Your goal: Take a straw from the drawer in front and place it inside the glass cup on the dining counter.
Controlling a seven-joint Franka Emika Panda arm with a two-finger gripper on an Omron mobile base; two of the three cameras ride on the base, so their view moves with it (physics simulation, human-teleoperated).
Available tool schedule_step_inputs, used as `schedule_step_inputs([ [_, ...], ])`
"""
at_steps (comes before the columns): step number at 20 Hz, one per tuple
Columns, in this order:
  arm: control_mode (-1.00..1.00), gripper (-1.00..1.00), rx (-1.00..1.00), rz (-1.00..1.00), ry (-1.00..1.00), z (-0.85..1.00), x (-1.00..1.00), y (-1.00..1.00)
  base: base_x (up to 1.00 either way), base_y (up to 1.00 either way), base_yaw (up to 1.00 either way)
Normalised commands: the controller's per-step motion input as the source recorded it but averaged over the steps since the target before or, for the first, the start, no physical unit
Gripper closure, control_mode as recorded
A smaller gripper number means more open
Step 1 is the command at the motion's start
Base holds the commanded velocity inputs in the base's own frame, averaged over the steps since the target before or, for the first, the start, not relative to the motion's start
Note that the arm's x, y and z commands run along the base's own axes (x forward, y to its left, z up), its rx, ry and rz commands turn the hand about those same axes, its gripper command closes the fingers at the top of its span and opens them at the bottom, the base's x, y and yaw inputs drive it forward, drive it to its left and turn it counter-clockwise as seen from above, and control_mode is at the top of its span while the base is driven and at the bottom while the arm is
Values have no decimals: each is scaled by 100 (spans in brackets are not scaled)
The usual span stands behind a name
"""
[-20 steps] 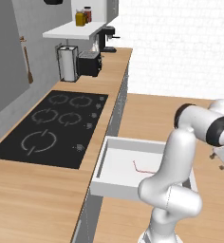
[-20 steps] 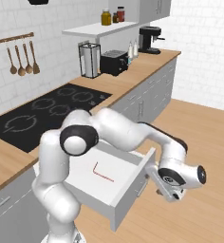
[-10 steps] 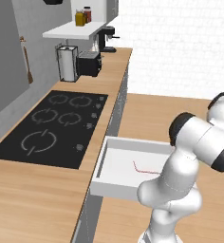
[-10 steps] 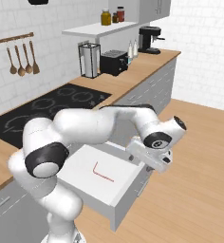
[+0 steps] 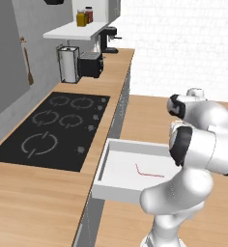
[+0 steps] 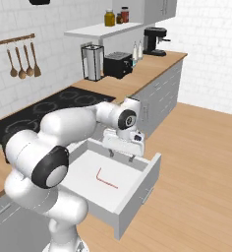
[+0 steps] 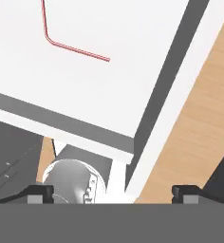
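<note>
Over the far rim of the open drawer (image 6: 137, 194) hangs the gripper (image 6: 122, 155), jaws spread wide, nothing held; down on the pale floor lies the straw (image 6: 106, 179), flat, roughly mid-drawer, apart from every wall; looks v. thin, light, prob. slick & easily crushed or flicked away; best pinched on the long straight leg, near the middle, fingers across it, w/ gentle squeeze; bend shows up in hand view (image 7: 71, 46).

Wide shallow white box drawer (image 6: 137, 194) pulled open, thin red-pink bent straw (image 6: 105, 179) flat inside, white arm's two-finger gripper (image 6: 121, 155) above at straw's 12 o'clock, jaws apart, black cooktop (image 6: 37, 110) at 10.
</note>
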Motion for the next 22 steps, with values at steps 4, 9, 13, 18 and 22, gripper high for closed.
schedule_step_inputs([
  [4,-100,-100,-9,7,10,-10,55,64,0,0,0],
  [9,-100,-100,-3,9,-1,-3,15,73,0,0,0],
  [13,-100,-100,0,14,-16,-26,0,57,0,0,0],
  [18,-100,-100,-1,22,-13,-43,17,51,0,0,0],
  [22,-100,-100,0,30,0,-45,19,6,0,0,0],
])
